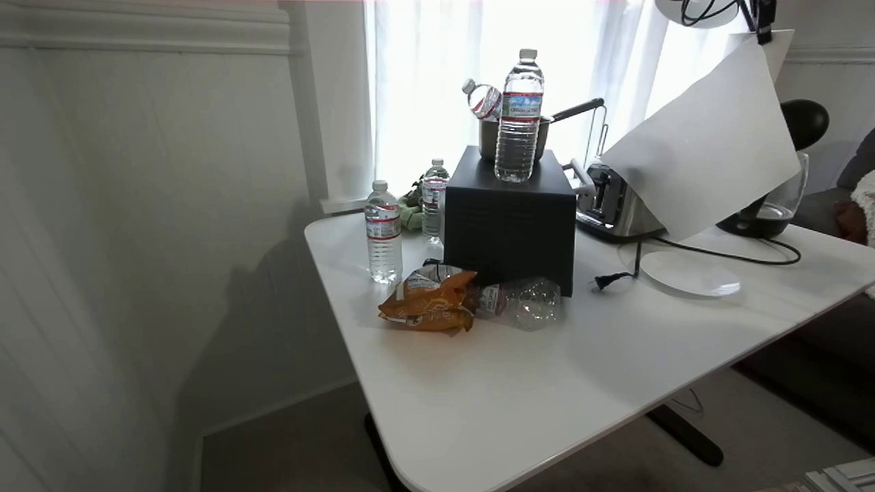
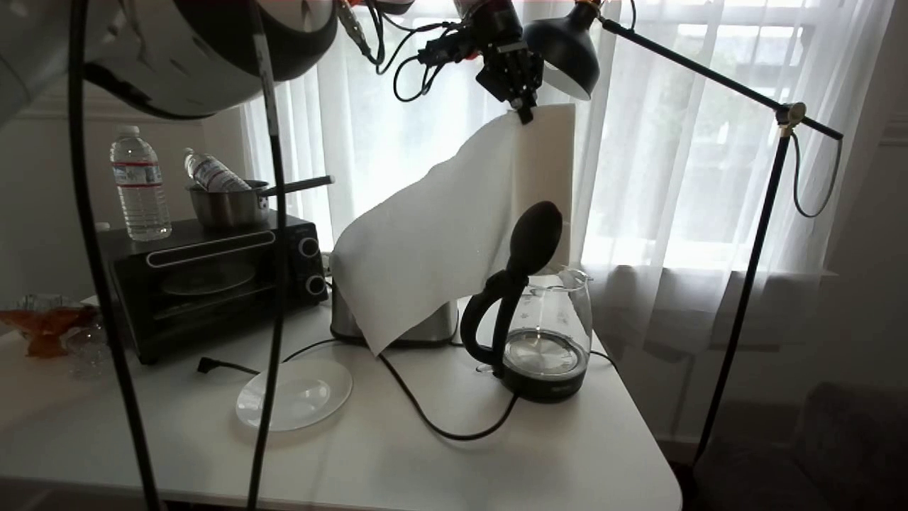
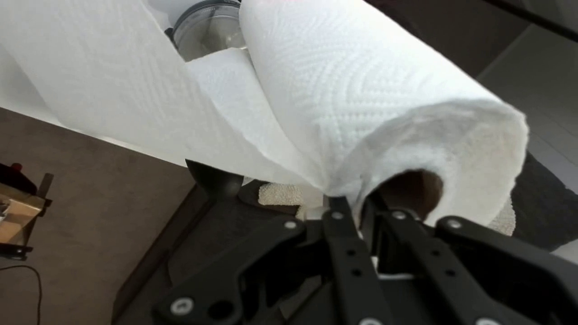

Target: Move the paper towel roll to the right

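Since the paper towel roll (image 2: 543, 160) is soft and bulky, the pincer (image 2: 526, 113) seems to take it by the rim rather than around the middle: in the wrist view its tips are clenched on the roll's wall at the upper end, one outside and one apparently inside the hollow core (image 3: 426, 187). In an exterior view the roll is upright behind the glass kettle (image 2: 550, 355), which hides its lower end, so I cannot tell whether it meets the worktop (image 2: 454, 475). With nothing fastening it, the loose sheet (image 2: 433, 227) slants down in front of the toaster (image 2: 434, 330); it could snag there or unwind more as the roll goes right. The arm (image 2: 149, 50) spans high over the worktop, ending with the pincer pointing steeply down, slightly tilted, beside the black lamp (image 2: 564, 53), the gap in depth unclear. That height probably serves to carry the roll clear of the kettle.
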`<move>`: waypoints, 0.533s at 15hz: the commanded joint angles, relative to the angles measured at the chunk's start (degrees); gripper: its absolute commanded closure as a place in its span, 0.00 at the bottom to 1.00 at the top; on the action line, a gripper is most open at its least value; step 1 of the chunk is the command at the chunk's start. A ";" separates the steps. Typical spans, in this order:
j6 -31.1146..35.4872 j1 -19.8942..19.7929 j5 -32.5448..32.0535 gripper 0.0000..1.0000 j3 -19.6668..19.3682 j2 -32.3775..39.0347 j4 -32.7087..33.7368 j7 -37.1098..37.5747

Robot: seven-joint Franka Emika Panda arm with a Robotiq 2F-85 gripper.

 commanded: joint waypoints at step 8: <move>9.54 1.50 2.70 0.97 5.89 4.10 -0.54 -5.61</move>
